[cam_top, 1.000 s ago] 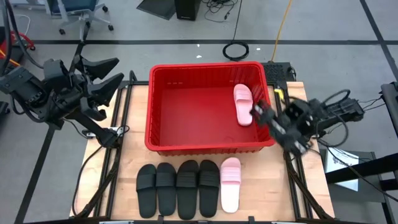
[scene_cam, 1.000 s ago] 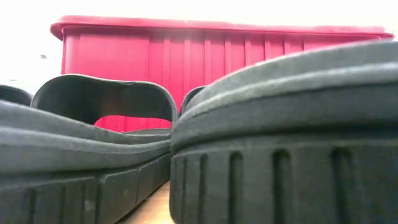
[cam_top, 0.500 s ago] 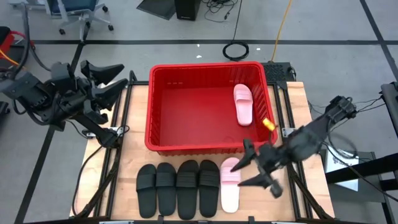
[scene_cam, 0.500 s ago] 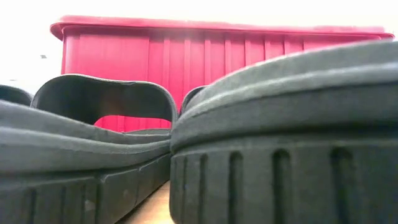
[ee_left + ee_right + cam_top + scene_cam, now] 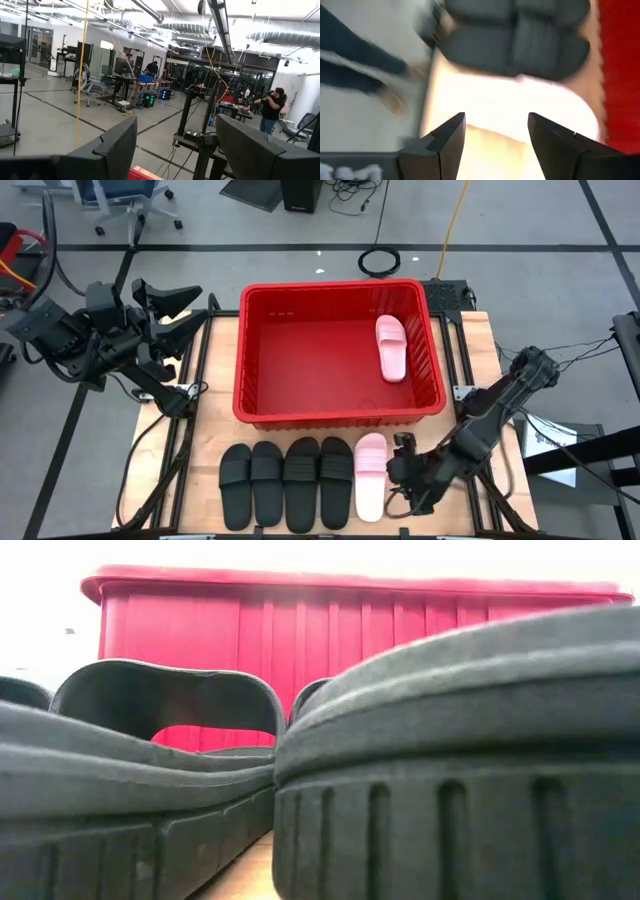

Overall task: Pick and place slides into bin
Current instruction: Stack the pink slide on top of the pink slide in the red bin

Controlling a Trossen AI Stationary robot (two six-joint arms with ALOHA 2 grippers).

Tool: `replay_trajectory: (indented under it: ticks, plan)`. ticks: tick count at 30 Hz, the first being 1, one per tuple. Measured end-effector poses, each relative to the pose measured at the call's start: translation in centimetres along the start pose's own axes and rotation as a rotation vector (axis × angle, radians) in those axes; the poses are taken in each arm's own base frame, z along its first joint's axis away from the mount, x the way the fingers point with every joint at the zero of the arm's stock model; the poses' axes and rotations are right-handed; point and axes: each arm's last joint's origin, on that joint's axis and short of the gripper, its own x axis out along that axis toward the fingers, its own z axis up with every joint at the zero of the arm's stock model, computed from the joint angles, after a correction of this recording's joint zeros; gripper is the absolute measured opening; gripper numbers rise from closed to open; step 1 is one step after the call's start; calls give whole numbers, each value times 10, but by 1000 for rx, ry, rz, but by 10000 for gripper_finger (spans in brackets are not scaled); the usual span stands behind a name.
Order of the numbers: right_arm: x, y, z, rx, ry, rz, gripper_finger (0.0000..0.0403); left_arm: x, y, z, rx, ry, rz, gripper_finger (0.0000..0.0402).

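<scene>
Slides were seen in two places: one pale pink slide (image 5: 391, 348) lay inside the red bin (image 5: 256, 370) at upper centre, while four black slides (image 5: 286, 484) and another pink slide (image 5: 370, 476) were lined up below. The right gripper (image 5: 402, 476), fingers parted and empty, was lowered beside that pink slide. The left gripper (image 5: 178, 307) was held open at far left.

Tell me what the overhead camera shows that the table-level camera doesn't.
Only the overhead view shows both arms, the pink slide in the bin, the pink slide on the table, the open left gripper raised off the table's left side, and the open right gripper beside the pink slide on the table. Only the table-level view shows the bin's ribbed outer wall face-on. Both show the black slides and the red bin.
</scene>
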Motion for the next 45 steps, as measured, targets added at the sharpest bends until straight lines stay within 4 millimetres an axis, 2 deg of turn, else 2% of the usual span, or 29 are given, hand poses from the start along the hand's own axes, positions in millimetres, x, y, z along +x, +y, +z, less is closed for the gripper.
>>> replay_trajectory:
  ticks: [6,13,20,25,28,31,39,45]
  plan:
    - [47,3,-8,-107,122,-203,205,0,0,0,-9,0,1,273]
    - [93,4,-13,-158,213,-298,205,0,0,0,-14,0,1,273]
    - [119,-7,-16,-151,213,-492,205,0,0,0,-15,0,0,273]
    - [138,-21,-15,-135,270,-542,203,0,0,0,-18,0,0,273]
    - [144,-28,-13,-102,285,-558,188,0,0,0,-18,0,-1,273]
    - [146,-33,-11,-78,287,-566,155,0,0,0,-17,1,-1,273]
    - [138,-37,-6,-56,301,-513,14,0,0,-1,-4,8,-2,273]
    - [126,-35,-4,0,315,-426,5,0,0,-2,6,9,-2,273]
